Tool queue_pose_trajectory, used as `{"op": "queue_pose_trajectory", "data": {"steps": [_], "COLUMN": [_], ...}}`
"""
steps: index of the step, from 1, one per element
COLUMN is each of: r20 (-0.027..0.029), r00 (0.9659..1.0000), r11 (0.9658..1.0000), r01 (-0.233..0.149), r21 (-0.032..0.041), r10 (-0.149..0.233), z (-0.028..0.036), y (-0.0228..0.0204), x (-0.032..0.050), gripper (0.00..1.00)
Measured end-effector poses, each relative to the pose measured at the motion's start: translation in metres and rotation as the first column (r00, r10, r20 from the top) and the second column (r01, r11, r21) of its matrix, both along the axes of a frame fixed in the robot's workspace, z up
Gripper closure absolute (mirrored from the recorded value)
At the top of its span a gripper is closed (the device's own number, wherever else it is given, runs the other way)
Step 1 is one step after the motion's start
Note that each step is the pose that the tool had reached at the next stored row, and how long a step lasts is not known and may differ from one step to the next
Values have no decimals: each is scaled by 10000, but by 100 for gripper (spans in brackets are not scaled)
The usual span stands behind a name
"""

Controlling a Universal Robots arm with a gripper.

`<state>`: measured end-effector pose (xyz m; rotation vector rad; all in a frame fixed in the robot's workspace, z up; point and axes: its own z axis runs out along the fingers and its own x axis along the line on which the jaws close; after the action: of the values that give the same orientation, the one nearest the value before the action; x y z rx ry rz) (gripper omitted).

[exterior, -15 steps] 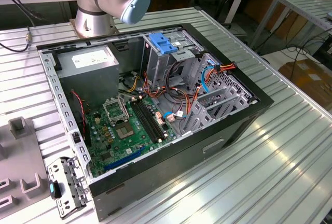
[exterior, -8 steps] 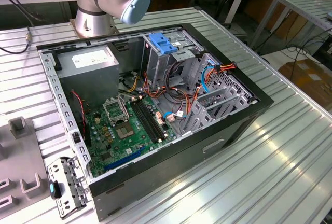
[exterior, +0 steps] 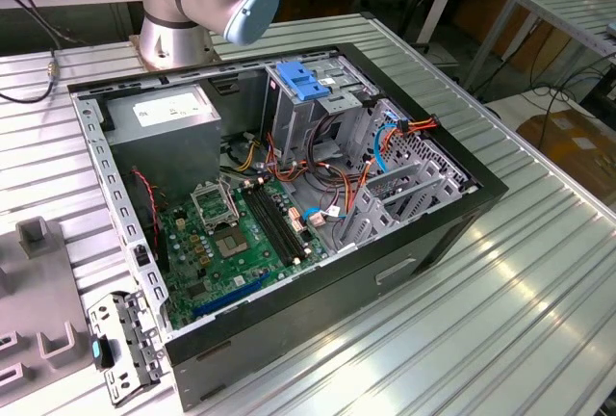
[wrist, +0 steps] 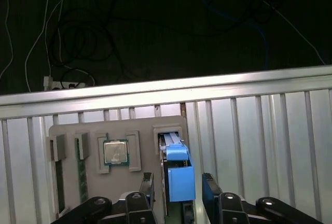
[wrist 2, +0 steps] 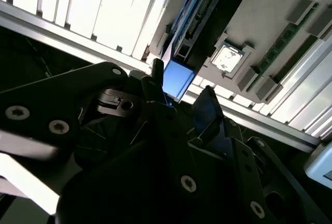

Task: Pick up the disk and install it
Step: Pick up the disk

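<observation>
The pincer point(wrist: 178, 177) hangs open, one of its fingers point(wrist: 148, 182) on each side of the disk point(wrist: 180, 182) and apart from it. The disk stands on edge in a slot of the grey tray point(wrist: 93, 130), near a processor chip point(wrist: 115, 152), on the ribbed surface point(wrist: 259, 130).

Ribbed aluminium table point(exterior: 520, 281). Open black computer case point(exterior: 318, 320) lying on side at centre. Arm base point(exterior: 171, 40) standing at far edge, behind case. Grey fixture tray point(exterior: 38, 291) at exterior view's left, near edge. Perforated metal bracket point(exterior: 125, 339) flat between tray and case. Tray flat on slats in first wrist view too.
</observation>
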<state>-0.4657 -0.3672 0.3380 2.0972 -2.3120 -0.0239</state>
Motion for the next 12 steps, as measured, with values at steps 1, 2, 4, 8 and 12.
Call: {"op": "queue_pose_trajectory", "data": {"steps": [1, 2, 4, 8, 12], "r20": [0, 0, 2, 4, 31], "r00": [10000, 10000, 10000, 10000, 9998], "r11": [10000, 10000, 10000, 10000, 9997], "r01": [-4, -5, -9, -61, -215], "r21": [0, 0, 0, 36, 93], "r10": [4, 5, 9, 61, 215], "z": [-22, -41, -76, -136, -179], "y": [0, -2, -9, -30, -36], "x": [0, 0, 0, -3, -10], "gripper": [50, 50, 50, 50, 50]}}
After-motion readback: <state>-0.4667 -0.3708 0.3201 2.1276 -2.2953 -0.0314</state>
